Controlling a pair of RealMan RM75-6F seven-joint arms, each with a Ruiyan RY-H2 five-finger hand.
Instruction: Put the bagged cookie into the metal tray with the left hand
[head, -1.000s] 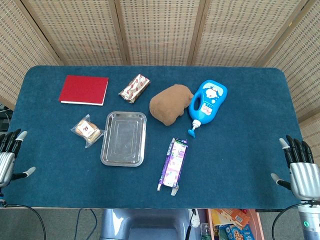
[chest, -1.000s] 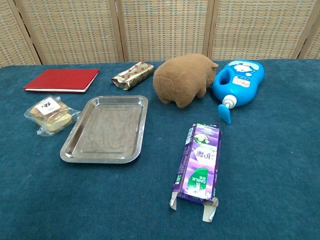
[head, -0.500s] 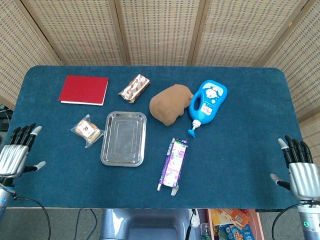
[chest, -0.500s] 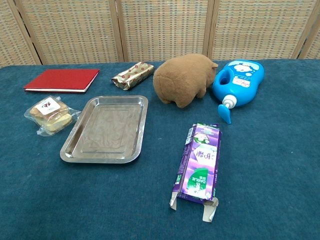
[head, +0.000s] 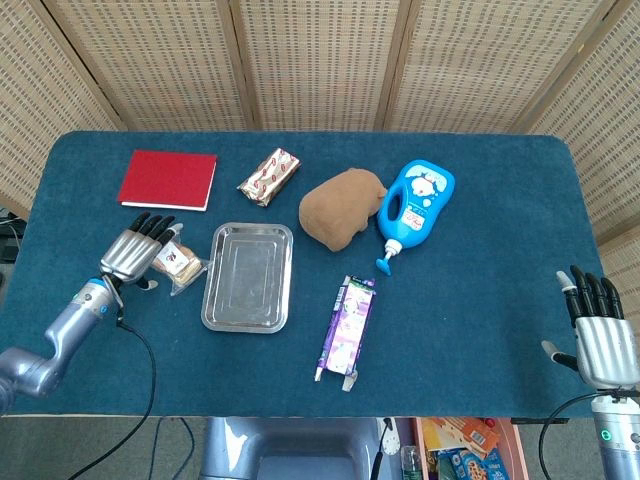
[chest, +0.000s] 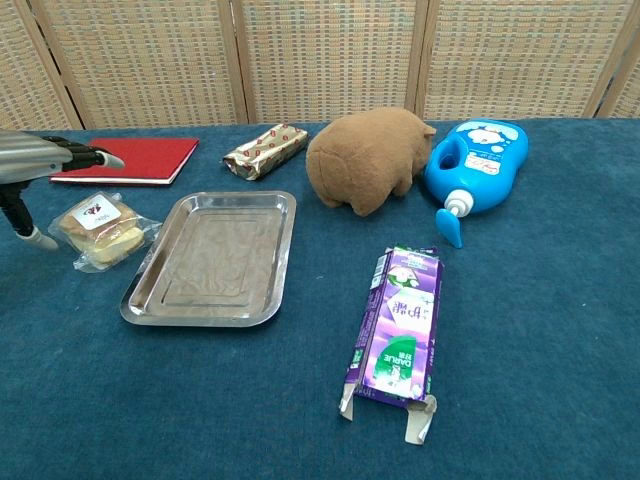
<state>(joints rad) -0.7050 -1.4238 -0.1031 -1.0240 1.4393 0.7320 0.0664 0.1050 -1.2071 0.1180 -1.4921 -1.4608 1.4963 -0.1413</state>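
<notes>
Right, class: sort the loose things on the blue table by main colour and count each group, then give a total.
Red: 1, book
Blue: 1, bottle
Brown: 1, plush
Purple: 1, carton
Silver: 1, tray
Gold-and-red: 1, wrapped bar
Tan: 1, cookie
Total: 7

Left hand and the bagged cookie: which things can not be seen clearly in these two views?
- Contact: in the head view the left hand covers part of the bagged cookie; whether the fingers touch it cannot be told.
- Chest view: the left edge cuts off the rear part of the left hand.
- Right hand: absent from the chest view.
- Bag label: too small to read.
</notes>
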